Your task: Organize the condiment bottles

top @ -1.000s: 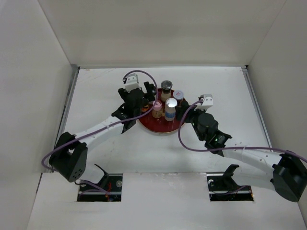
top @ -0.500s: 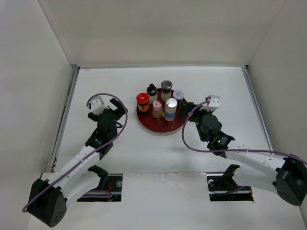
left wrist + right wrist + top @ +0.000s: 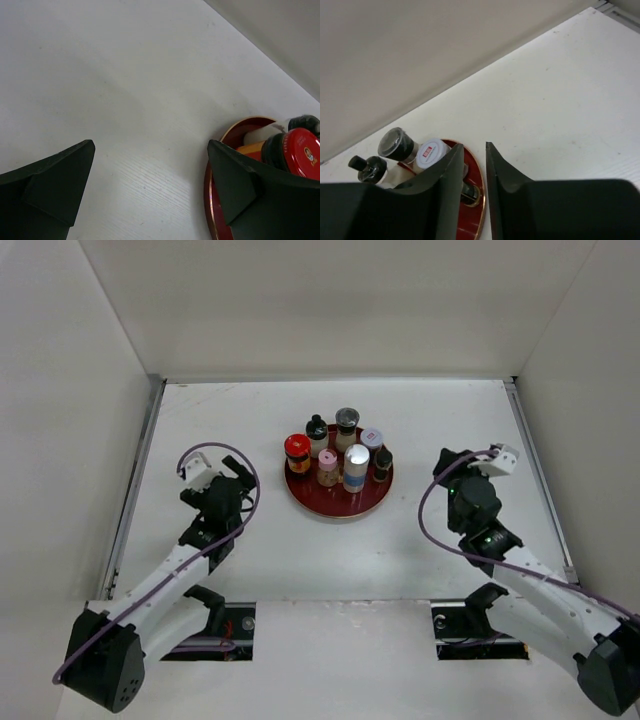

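We find the left tool (image 3: 232, 483) spread wide and empty above the table (image 3: 300, 550), left of the round red tray (image 3: 335, 508). The right tool (image 3: 446, 462), right of the tray, is nearly closed on nothing. Seven condiment bottles (image 3: 338, 452) stand on the tray, long axes vertical, caps up.

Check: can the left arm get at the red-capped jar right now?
Probably yes: the red-capped jar sits at the tray's left edge, nearest the open left gripper, with only bare table between them.
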Motion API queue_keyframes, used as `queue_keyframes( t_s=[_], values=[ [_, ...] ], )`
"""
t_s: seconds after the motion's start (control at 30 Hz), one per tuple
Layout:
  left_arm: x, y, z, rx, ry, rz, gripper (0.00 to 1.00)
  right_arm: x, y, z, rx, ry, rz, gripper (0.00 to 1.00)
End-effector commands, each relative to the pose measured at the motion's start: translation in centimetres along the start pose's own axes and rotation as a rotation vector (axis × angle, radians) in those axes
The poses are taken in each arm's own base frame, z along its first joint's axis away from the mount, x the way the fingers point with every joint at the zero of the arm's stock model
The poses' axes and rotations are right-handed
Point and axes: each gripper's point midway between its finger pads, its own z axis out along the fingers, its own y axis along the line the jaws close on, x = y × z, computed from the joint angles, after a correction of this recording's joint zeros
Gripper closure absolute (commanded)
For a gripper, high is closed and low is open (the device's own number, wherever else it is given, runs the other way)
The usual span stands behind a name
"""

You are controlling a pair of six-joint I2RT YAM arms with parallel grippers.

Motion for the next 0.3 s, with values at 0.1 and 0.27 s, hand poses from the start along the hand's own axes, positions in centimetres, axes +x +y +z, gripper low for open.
queue_keyframes(
  t_s=[0.1,0.27],
  values=[
    [-0.6,-4.5,-1.3,0.128,-0.005,-0.056,0.00,1.0,-0.5,-0.4,0.008,0.121,0.020,0.70],
    [-0.7,-5.1,-1.5,0.133,-0.001,-0.041,0.00,1.7,0.2,-0.6,-0.014,0.160,-0.010,0.60]
  ],
)
